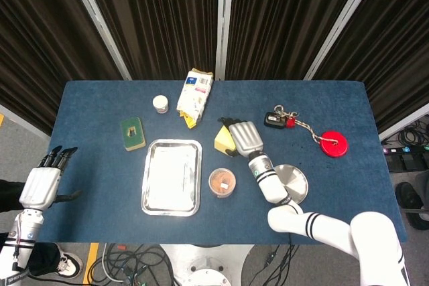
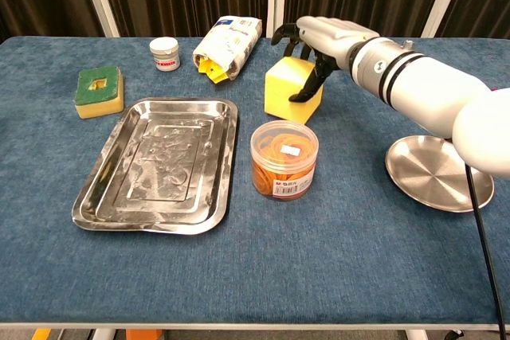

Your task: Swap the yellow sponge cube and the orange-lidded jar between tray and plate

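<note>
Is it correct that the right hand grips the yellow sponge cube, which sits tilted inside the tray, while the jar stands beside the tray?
Not quite. The right hand does grip the tilted yellow sponge cube, but the cube is on the table behind the jar, not inside the tray. The chest view shows the tray holding nothing. The jar does stand beside it.

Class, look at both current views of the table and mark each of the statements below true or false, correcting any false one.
1. The right hand has its fingers on the yellow sponge cube. True.
2. The orange-lidded jar sits on the round plate. False: it stands on the table between the tray and the plate.
3. The tray holds the cube. False: nothing lies in the tray.
4. The left hand is off the table's left edge, holding nothing. True.
5. The green-and-yellow sponge lies left of the tray's far end. True.
</note>
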Action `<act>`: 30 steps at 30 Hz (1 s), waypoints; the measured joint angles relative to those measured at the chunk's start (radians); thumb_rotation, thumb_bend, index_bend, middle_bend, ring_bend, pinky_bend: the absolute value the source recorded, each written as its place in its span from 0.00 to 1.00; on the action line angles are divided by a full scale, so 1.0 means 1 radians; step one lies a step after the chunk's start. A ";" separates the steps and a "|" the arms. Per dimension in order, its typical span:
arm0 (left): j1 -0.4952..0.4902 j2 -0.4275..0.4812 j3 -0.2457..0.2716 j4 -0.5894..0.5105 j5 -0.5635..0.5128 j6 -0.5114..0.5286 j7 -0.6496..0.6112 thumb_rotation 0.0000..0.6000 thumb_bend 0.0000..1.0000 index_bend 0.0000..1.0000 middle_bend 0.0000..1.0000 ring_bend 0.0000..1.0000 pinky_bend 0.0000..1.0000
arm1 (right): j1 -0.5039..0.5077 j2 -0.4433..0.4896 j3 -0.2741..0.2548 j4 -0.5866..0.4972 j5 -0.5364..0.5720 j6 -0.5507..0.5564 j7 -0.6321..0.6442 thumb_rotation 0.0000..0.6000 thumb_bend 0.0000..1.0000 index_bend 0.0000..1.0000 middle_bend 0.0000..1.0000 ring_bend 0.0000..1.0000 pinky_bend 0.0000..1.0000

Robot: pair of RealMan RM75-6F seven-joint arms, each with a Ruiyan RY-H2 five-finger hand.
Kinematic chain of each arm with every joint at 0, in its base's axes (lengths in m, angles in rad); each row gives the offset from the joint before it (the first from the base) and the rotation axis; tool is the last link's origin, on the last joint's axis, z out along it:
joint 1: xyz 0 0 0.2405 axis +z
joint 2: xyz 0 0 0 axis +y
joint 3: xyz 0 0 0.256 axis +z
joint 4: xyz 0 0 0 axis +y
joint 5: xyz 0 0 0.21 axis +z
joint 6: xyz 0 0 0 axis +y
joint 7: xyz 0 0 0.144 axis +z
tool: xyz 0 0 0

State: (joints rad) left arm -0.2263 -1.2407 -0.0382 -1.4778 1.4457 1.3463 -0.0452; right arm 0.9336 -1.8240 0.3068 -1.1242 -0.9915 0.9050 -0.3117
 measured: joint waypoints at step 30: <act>-0.048 -0.020 -0.015 -0.050 0.022 -0.039 0.091 1.00 0.04 0.10 0.13 0.02 0.17 | -0.480 0.598 -0.315 -0.641 -0.274 0.341 0.042 1.00 0.30 0.43 0.47 0.47 0.69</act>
State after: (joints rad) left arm -0.2740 -1.2611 -0.0536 -1.5278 1.4674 1.3075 0.0458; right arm 0.4536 -1.2262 -0.0083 -1.7657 -1.2656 1.2457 -0.2702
